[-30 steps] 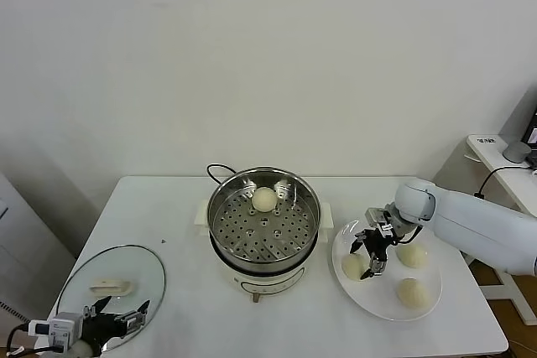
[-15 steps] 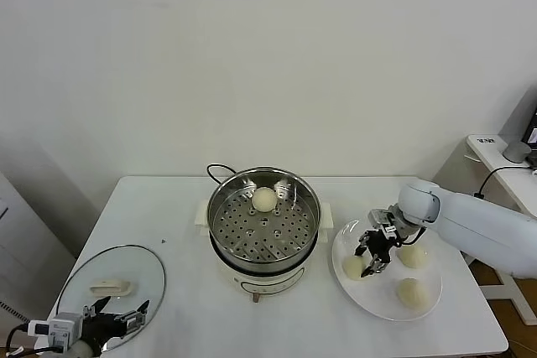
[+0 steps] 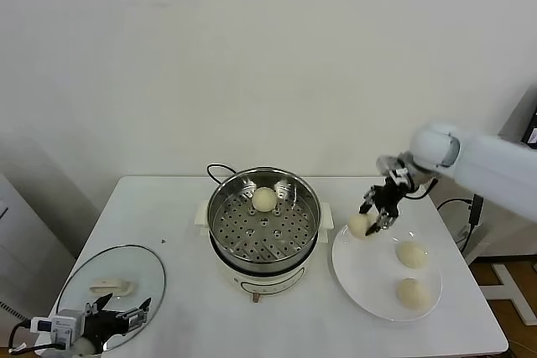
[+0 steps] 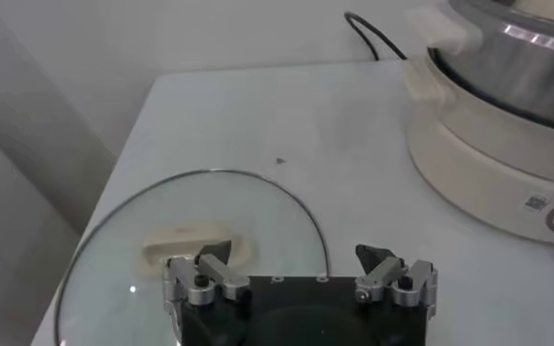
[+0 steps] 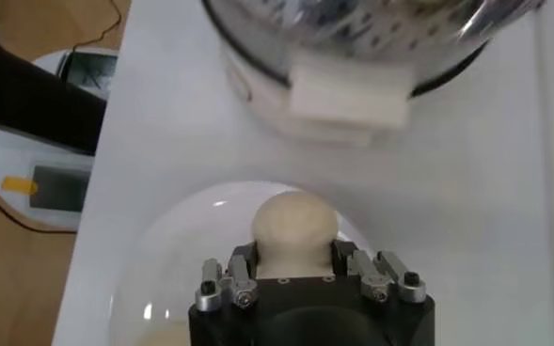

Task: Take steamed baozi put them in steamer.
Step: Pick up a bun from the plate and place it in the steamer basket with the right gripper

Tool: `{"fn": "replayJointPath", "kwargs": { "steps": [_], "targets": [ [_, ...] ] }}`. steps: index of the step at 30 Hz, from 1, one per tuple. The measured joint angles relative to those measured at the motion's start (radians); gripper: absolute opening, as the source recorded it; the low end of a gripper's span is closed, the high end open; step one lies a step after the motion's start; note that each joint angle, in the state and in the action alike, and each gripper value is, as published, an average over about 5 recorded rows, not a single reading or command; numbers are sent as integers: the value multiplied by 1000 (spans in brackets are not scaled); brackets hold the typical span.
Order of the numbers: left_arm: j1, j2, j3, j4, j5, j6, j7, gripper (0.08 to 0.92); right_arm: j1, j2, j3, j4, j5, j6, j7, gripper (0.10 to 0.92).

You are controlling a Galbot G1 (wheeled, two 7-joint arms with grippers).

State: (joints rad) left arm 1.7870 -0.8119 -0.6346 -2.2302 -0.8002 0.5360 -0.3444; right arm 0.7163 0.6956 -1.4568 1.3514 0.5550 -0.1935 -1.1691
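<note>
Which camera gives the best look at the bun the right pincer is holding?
The right wrist view: the held bun fills the space between the right pincer fingers. The head view shows it small; the left wrist view misses it.

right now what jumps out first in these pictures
The right gripper holds a white bun lifted above the plate's far edge, beside the steel steamer. One bun already sits in the steamer, two remain on the plate. The left gripper waits open over the glass lid.

One baozi (image 3: 263, 199) in the steamer (image 3: 225, 211); plate (image 3: 352, 267) right, lid (image 3: 84, 282) front-left.
</note>
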Motion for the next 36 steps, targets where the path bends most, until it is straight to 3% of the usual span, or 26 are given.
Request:
{"fn": "replayJointPath", "kwargs": {
  "steps": [17, 36],
  "targets": [
    [-10, 2, 9, 4, 0, 1, 0, 823, 97, 213, -17, 25, 351, -160, 155, 501],
    [-8, -7, 8, 6, 0, -1, 1, 823, -81, 452, 27, -64, 419, -235, 341, 501]
  ]
}}
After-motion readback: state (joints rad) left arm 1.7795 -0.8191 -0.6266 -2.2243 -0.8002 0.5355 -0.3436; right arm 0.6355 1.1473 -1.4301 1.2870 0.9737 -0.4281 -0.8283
